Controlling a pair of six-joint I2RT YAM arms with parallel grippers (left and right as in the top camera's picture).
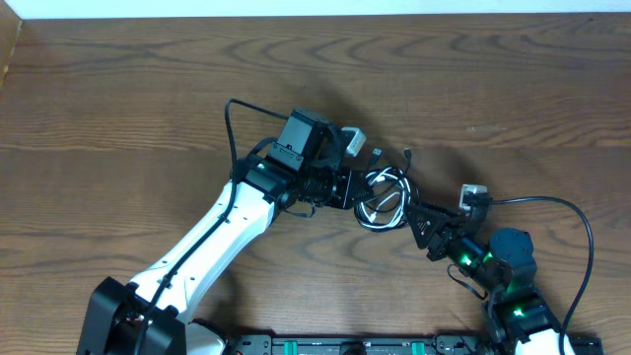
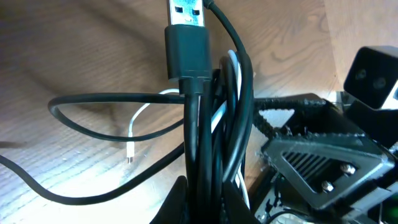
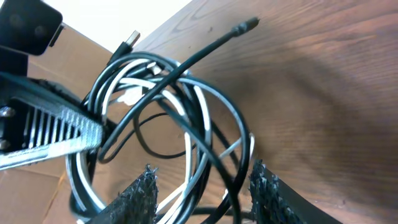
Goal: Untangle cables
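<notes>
Black cables [image 2: 199, 155] fill the left wrist view. They run straight up out of the left gripper [image 1: 355, 189], whose fingers are squeezed almost shut. One black cable ends in a flat USB plug [image 2: 186, 37] that sticks up at the top. A white cable [image 2: 140, 118] is mixed in with them, and its small plug end hangs above the wooden table [image 1: 148, 99]. From above, the tangled bunch sits a little right of the middle of the table, closer to the robot's edge than to the far edge. The right gripper [image 3: 205, 186] is on the other side of the bunch. Its two rough black fingers [image 3: 146, 190] stand apart. Several loops of black and white cable pass through the gap between them without being pinched. Another black cable end [image 3: 245, 25] pokes out toward the far edge of the table.
</notes>
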